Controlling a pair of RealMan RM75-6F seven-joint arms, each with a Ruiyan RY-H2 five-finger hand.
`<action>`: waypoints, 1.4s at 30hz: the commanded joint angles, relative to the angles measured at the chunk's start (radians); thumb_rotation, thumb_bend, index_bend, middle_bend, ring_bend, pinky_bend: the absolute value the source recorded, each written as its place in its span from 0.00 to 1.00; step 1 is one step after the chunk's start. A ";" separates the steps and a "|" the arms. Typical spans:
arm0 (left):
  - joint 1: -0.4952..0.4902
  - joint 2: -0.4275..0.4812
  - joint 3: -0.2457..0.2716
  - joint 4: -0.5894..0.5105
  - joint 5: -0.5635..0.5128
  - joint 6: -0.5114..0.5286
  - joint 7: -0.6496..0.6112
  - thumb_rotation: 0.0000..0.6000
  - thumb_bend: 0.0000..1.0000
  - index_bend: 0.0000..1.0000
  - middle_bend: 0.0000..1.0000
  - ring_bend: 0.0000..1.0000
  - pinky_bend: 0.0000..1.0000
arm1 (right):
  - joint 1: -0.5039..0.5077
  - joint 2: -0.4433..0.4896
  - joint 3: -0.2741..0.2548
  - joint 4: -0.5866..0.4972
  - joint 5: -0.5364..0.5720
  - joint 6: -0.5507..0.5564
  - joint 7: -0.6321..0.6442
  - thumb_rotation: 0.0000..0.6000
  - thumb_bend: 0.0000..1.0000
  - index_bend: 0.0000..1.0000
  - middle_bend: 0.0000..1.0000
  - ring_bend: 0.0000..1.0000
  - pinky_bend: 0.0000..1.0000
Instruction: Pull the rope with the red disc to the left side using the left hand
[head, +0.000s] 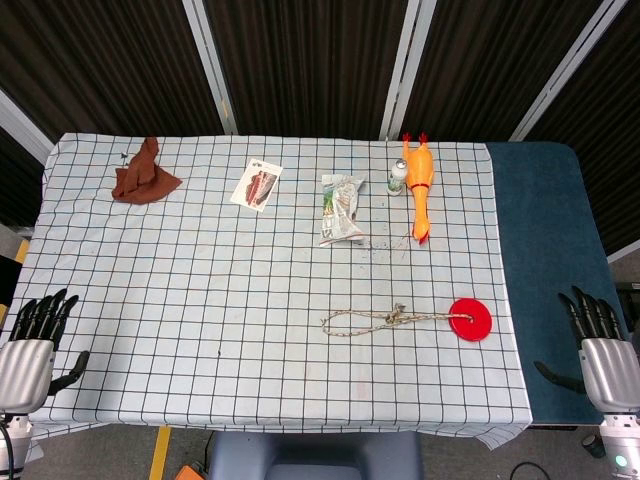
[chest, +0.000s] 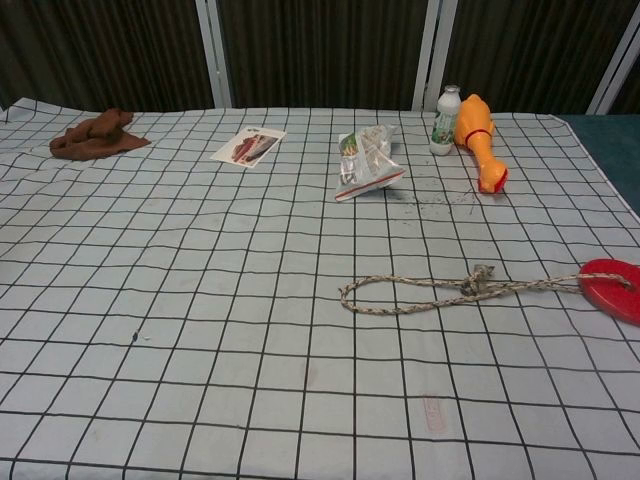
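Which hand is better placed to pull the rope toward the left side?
Left, probably. The left hand is open at the table's left edge, the side the rope must go. The right hand sits nearer the red disc, but it would have to push across.

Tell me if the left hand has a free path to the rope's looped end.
Probably yes. The left hand rests open at the table's near left corner, and only bare checked cloth lies between it and the rope, though it is a long stretch.

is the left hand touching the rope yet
Apart. The head view shows the left hand at the table's near left corner, with bare checked cloth between it and the rope.
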 joint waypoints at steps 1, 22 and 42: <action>-0.002 0.000 -0.002 -0.001 -0.004 0.000 0.002 1.00 0.38 0.00 0.00 0.00 0.00 | 0.000 0.000 0.000 0.002 0.000 0.002 0.003 1.00 0.25 0.00 0.00 0.00 0.00; -0.235 -0.100 -0.016 -0.124 0.077 -0.295 0.070 1.00 0.39 0.00 0.00 0.00 0.00 | 0.013 0.026 0.019 -0.004 0.028 -0.017 -0.002 1.00 0.25 0.00 0.00 0.00 0.00; -0.616 -0.507 -0.117 0.045 -0.245 -0.721 0.391 1.00 0.38 0.00 0.00 0.00 0.00 | 0.009 0.031 0.025 0.042 0.053 -0.022 0.070 1.00 0.25 0.00 0.00 0.00 0.00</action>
